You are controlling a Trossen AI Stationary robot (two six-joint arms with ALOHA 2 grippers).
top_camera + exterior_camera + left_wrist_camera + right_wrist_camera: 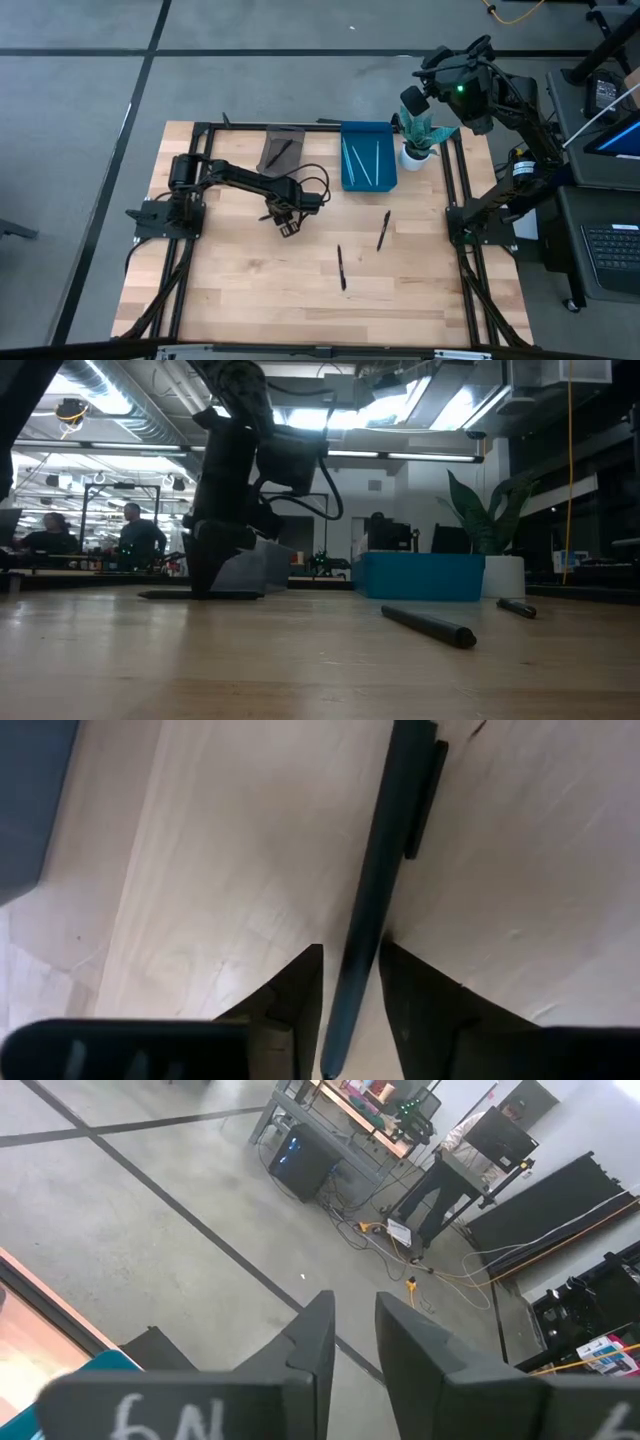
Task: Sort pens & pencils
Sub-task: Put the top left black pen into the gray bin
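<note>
My left gripper (288, 226) is down at the table near its middle and is part open around a dark pen with a clip (385, 850). In the low view, my left gripper (215, 585) reaches down to the tabletop. Two more dark pens lie flat on the wood, one (384, 230) right of centre and one (341, 268) nearer the front. The low view shows both, one close (430, 625) and one farther off (515, 607). My right gripper (355, 1330) is raised high past the far right corner (415, 98), empty, shut but for a narrow slit. My left gripper has the pen's barrel (358, 940) between its two fingers (300, 995), not yet closed on it, close to the end away from the clip. The fingers come from above, pointing down, and lie across the pen. The pen is level at the tabletop; I cannot tell whether it is lifted clear.
A blue tray (385, 135) holding light pencils stands at the far edge, with a grey tray (270, 140) holding a dark pen to its left. A potted plant (420, 135) stands right of the blue tray, under my right arm. People show in the room beyond the table (135, 535).
</note>
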